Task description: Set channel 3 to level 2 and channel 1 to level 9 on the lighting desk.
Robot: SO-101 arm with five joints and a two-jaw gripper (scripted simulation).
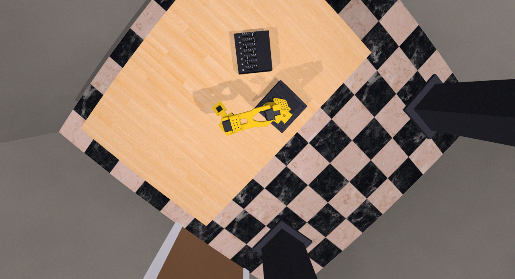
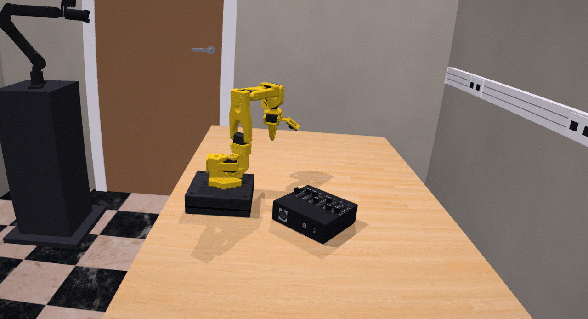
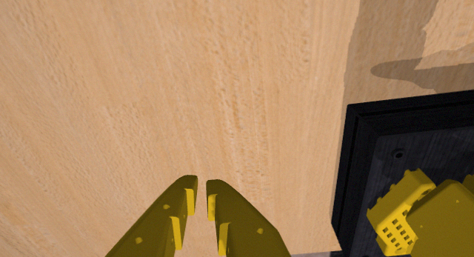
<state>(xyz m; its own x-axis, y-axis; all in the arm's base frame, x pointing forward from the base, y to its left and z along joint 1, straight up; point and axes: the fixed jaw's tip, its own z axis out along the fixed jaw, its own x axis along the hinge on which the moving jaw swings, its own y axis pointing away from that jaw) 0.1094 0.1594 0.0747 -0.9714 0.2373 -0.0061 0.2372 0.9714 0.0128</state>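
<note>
The black lighting desk [image 1: 264,54] [image 2: 299,207] stands on the table, its faders in rows running from one end to the other. In the top view the top row, channel 1, has its knob [image 1: 252,34] near the right, high end of its scale. The third row, channel 3, has its knob [image 1: 246,46] near the low end. Exact levels are too small to read. My gripper [image 2: 271,139] [image 3: 201,180] is shut and empty, pointing down high above the table, away from the desk. The desk is out of the wrist view.
The arm's black base [image 1: 297,103] [image 2: 217,207] [image 3: 385,149] stands beside the desk on the wooden table [image 1: 161,126] [image 2: 370,276]. The arm's shadow falls between base and desk. A second, black arm [image 2: 18,33] stands on a pedestal [image 2: 41,161] off the table.
</note>
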